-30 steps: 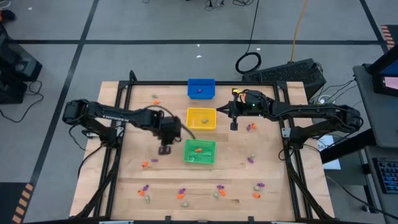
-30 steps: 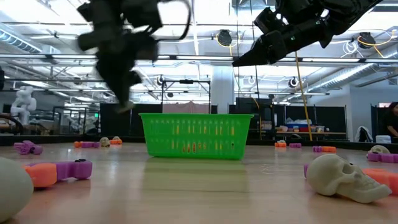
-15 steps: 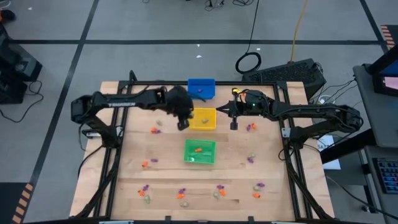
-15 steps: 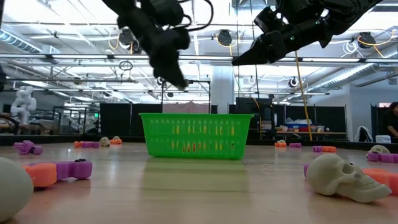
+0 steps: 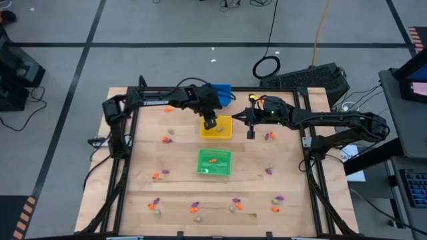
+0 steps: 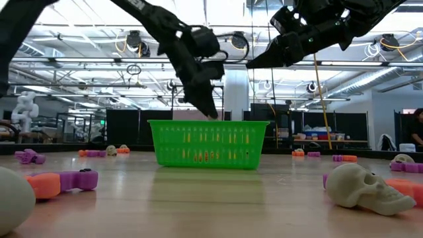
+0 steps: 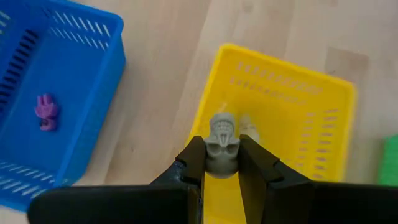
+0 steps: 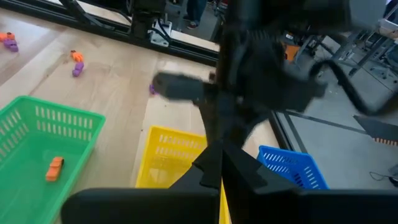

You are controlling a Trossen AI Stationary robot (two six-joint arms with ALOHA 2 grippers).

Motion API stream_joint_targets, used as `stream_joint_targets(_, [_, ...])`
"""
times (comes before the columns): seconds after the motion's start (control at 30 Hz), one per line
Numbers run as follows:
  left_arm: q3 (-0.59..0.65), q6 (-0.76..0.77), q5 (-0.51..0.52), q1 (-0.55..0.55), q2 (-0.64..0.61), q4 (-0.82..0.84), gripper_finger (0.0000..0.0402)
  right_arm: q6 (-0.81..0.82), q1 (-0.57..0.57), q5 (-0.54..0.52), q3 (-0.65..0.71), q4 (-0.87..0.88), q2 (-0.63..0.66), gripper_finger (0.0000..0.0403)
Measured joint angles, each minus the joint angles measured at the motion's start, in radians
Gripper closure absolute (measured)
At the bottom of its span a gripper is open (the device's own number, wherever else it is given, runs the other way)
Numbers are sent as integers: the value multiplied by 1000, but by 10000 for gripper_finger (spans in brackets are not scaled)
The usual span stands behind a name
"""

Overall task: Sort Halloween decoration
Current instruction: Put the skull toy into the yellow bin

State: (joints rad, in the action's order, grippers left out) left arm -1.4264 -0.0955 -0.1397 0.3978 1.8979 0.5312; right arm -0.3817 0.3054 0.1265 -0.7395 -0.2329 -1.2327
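A pale beige skull trinket is clamped between the fingers of the left pincer above the yellow bin, where another pale trinket already lies. Beyond that bin, a purple trinket rests in the blue bin; on its near side, an orange one lies in the green bin. Other orange, purple and pale trinkets lie scattered on the worktop around the yellow bin, most in a row well past the green bin.
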Motion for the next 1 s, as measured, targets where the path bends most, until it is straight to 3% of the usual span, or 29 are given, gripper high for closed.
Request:
stream_joint_targets(0.33, [-28,-17,17,1,106,8,350,-1,0,0,0,2,0,403])
stream_joint_targets(1.0, [-27,-68,46,-66,138,70,338,2,0,1,0,2,0,403])
